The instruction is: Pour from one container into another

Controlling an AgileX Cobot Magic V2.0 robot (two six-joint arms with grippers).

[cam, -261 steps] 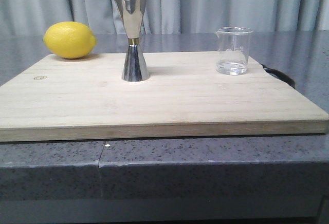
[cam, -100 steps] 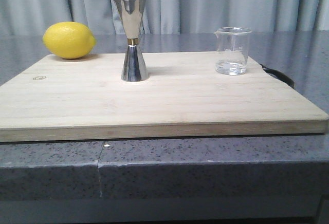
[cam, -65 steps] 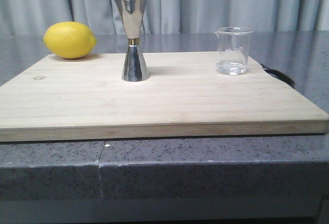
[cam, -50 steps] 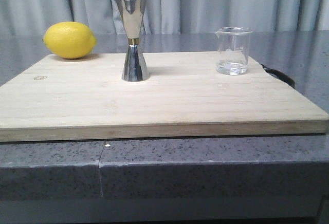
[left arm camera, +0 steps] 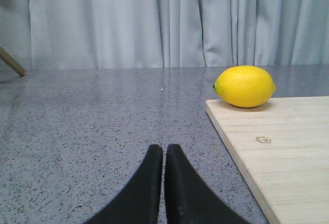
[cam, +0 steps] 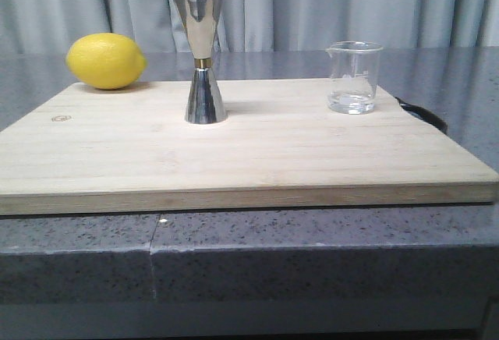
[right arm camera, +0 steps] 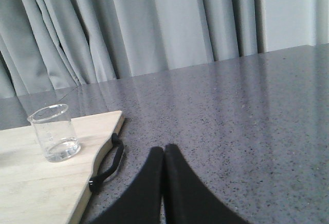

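clear glass beaker [cam: 354,76], polished steel jigger [cam: 202,54]

A speckled grey stone countertop [cam: 327,239] carried a pale rectangular wooden cutting board [cam: 257,153], whose black loop handle [right arm camera: 107,167] rested on the stone.

front: both arms lying out of frame | beaker [cam: 354,77]: printed marks showing too faint to read | strap [cam: 421,113]: trailing along the cutting board's right edge, partly hidden | left wrist: board running off the edge, left hand [left arm camera: 164,154] cropped at its base | right wrist: right hand [right arm camera: 163,157] cropped likewise, jigger sitting out of view
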